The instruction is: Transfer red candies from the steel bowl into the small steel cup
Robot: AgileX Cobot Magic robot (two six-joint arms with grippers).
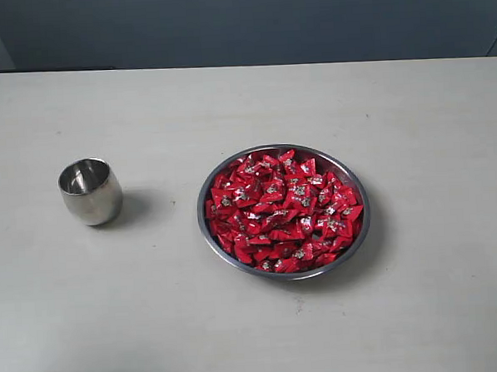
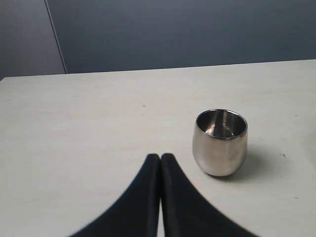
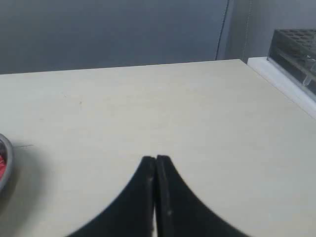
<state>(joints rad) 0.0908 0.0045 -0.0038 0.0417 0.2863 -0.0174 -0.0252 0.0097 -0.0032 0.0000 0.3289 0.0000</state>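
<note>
While the bowl (image 1: 344,166) sits on the pale table (image 1: 227,95) heaped with red candies (image 1: 283,209), neither arm has hold of anything. The candies fill the bowl almost from rim to rim, shiny wrappers piled over one another, and every one in sight lies inside it.

Over to the cup (image 1: 90,193): it stands upright to the left of the bowl in the exterior view, with a strip of bare table between the two. Its mouth faces up and the inside shows only polished metal.

Now the left end effector (image 2: 160,157): its black fingers are pressed together right to the tips, clamped on nothing. The cup (image 2: 220,143) stands a little beyond those tips, clear of them.

The right end effector (image 3: 156,159) is the same, fingers together over bare table. Only the bowl's edge (image 3: 6,160) peeks into its wrist view, well apart from the tips. A dark rack (image 3: 296,42) sits past the table's far corner.
</note>
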